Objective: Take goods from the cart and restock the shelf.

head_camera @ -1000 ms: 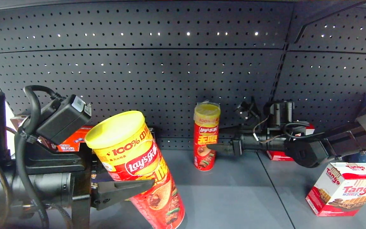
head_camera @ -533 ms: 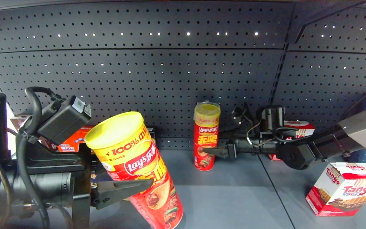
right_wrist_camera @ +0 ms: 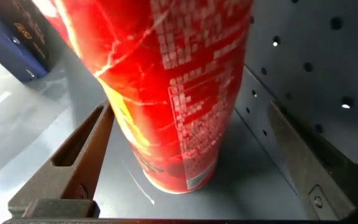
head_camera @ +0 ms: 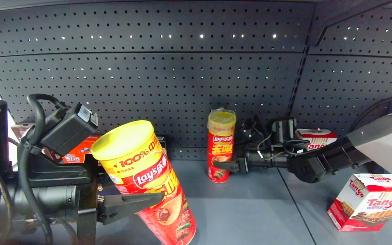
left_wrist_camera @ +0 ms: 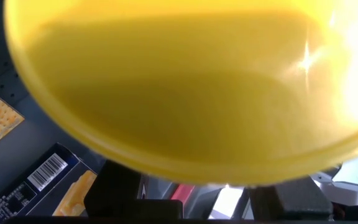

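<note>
Right gripper (right_wrist_camera: 191, 143) is wide open and holds nothing. Its fingers (right_wrist_camera: 73, 168) straddle the standing red-and-yellow cardboard crisp tube with a clear-film-over-yellow lid (head_camera: 220, 146).

That tube is upright near the back edge of the grey metal shelf board (head_camera: 250, 211), just in front of the black perforated back panel (head_camera: 182, 75). Its long axis is vertical and my right fingers come in level from the shelf's right side, so the two cross at right angles, low on the tube.

- Front-side finger: just beside the tube wall. Can't tell if it touches.
- Panel-side finger: visible gap to the tube, with the panel close behind it.

My read is that this tube is already where it belongs. Even so, right's next move is to close its fingers on the tube. Any drift toward the front edge or the back would clip a tall, narrow tube and tip it.

Left gripper (head_camera: 155, 195) is clamped on the second red-and-yellow crisp tube with a yellow plastic lid (head_camera: 145, 170), gripping at mid-body. This one sits near the shelf's front-left and is tilted, with the lid leaning left and the base toward the front edge. It needs righting before set-down. Bare board lies between the two tubes, and left is the nearer arm to that gap.

The red-and-white wafer carton (head_camera: 369, 202) at front right is well apart from both.
</note>
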### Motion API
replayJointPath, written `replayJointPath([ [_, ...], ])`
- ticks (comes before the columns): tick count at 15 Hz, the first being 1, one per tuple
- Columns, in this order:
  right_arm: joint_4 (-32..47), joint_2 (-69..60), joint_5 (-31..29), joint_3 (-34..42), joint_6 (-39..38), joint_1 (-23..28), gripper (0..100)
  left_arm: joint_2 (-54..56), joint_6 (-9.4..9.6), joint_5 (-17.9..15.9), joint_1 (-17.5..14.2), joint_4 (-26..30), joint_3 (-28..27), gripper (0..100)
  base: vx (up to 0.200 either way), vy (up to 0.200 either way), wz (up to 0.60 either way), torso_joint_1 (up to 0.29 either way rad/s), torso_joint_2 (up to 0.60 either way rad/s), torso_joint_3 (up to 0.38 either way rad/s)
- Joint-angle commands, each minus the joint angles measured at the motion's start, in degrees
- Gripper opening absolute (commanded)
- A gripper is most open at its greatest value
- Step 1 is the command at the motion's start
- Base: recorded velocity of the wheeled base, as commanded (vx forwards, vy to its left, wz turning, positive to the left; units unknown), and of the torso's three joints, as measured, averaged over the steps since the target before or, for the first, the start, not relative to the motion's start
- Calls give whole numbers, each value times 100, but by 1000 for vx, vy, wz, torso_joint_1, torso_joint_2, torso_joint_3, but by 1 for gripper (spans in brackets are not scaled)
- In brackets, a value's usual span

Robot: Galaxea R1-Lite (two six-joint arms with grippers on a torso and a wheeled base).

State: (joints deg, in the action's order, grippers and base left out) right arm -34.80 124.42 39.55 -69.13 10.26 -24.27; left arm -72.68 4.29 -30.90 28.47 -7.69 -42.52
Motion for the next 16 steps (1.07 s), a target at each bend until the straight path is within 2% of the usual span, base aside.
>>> replayJointPath([
  [1, 0, 118, 0, -39, 2, -43, 100, -9, 2, -3, 1, -4, 16, 0, 0, 0, 0, 0, 0, 0],
  [5, -106, 250, 150, -153, -16, -87, 100, -1, -7, -3, -8, 5, 33, 0, 0, 0, 0, 0, 0, 0],
  [6, -88, 250, 97, -162, -33, -104, 0, 8, -7, -3, -8, -4, 77, 0, 0, 0, 0, 0, 0, 0],
  [12, -106, 83, 80, -48, -24, -157, 0, 35, -7, -3, -8, -31, 130, 0, 0, 0, 0, 0, 0, 0],
  [15, -97, -286, 71, 234, -33, -192, 0, 43, -7, -3, -8, -31, 112, 0, 0, 0, 0, 0, 0, 0],
  [16, -132, -418, -96, 401, -24, -201, 0, 43, -7, 5, -8, -31, 112, 0, 0, 0, 0, 0, 0, 0],
])
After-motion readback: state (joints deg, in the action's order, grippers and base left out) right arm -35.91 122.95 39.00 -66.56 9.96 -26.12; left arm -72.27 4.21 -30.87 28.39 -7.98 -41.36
